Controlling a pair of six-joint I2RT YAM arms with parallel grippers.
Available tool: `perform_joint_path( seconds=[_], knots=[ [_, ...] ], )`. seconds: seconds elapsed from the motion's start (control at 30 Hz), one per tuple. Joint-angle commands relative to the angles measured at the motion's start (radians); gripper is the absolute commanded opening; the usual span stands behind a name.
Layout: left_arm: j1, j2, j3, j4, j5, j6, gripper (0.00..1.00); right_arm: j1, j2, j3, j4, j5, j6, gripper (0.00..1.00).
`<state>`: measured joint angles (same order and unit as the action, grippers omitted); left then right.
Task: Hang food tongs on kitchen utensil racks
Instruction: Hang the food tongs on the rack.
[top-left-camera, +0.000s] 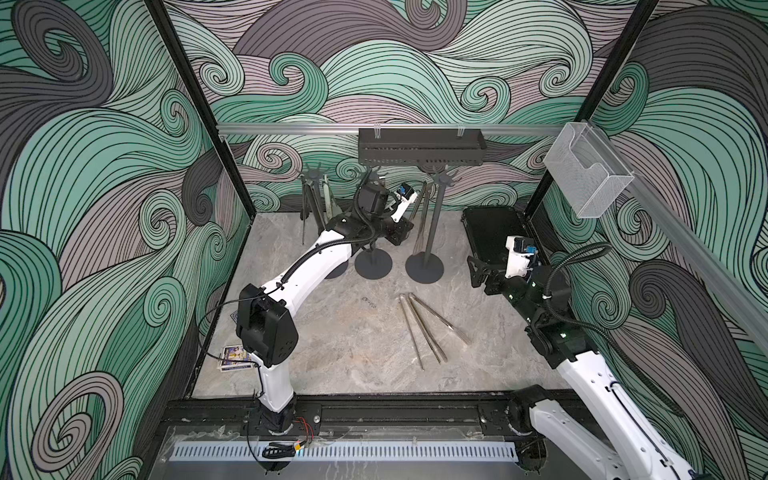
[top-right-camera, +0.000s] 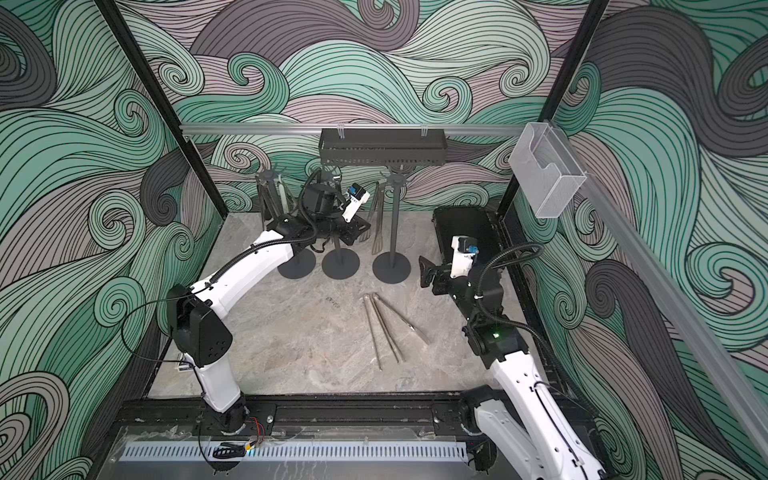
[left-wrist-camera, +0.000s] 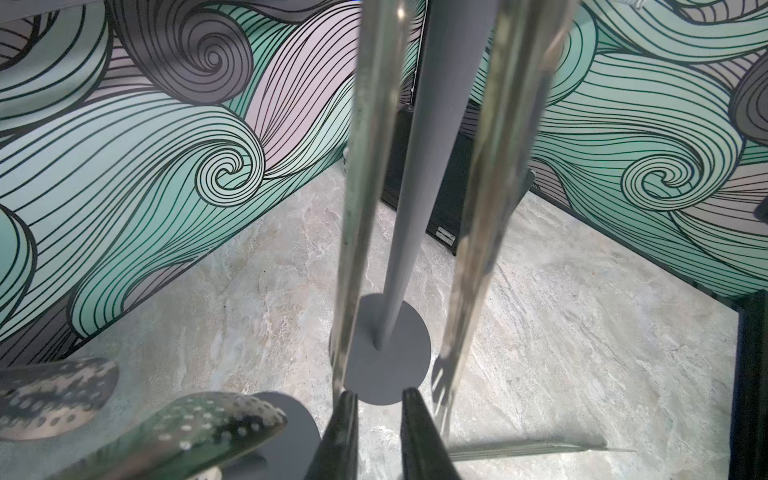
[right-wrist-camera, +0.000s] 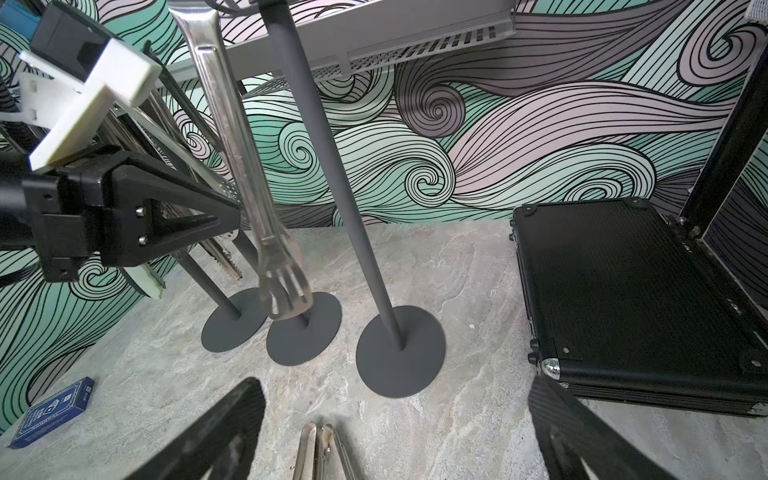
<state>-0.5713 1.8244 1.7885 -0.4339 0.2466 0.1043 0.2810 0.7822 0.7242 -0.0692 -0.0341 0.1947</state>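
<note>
Three dark grey kitchen utensil racks stand at the back: left (top-left-camera: 314, 174), middle (top-left-camera: 373, 264), right (top-left-camera: 432, 224). Steel food tongs (top-left-camera: 420, 216) with forked tips (right-wrist-camera: 282, 286) hang from the right rack. My left gripper (left-wrist-camera: 376, 392) is right beside these tongs. Its jaws stand slightly apart with only table showing between them, and one tong arm (left-wrist-camera: 353, 208) hangs just outside a fingertip. More tongs (top-left-camera: 309, 203) hang on the left rack. Other steel tongs (top-left-camera: 424, 328) lie on the table. My right gripper (right-wrist-camera: 397, 382) hovers wide open to the right of their hinge ends (right-wrist-camera: 320, 453), holding nothing.
A black case (top-left-camera: 490, 237) lies at the back right, close to the right arm. A black perforated shelf (top-left-camera: 419, 147) hangs on the back rail above the racks. A clear mesh box (top-left-camera: 586, 178) hangs on the right rail. A card box (top-left-camera: 230, 357) lies by the left arm's base.
</note>
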Motion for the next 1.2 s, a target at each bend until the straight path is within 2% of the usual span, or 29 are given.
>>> perform_joint_path(
  seconds=[0.0, 0.83, 1.17],
  knots=[
    [0.006, 0.018, 0.036, -0.013, -0.005, 0.009, 0.20, -0.005, -0.006, -0.005, 0.021, -0.006, 0.005, 0.99],
    [-0.013, 0.134, 0.276, -0.155, 0.001, 0.020, 0.20, -0.004, -0.008, -0.009, 0.027, -0.007, 0.008, 0.99],
    [-0.019, 0.135, 0.288, -0.161, -0.011, 0.026, 0.20, -0.005, -0.011, -0.012, 0.026, -0.012, 0.009, 0.99]
  ],
)
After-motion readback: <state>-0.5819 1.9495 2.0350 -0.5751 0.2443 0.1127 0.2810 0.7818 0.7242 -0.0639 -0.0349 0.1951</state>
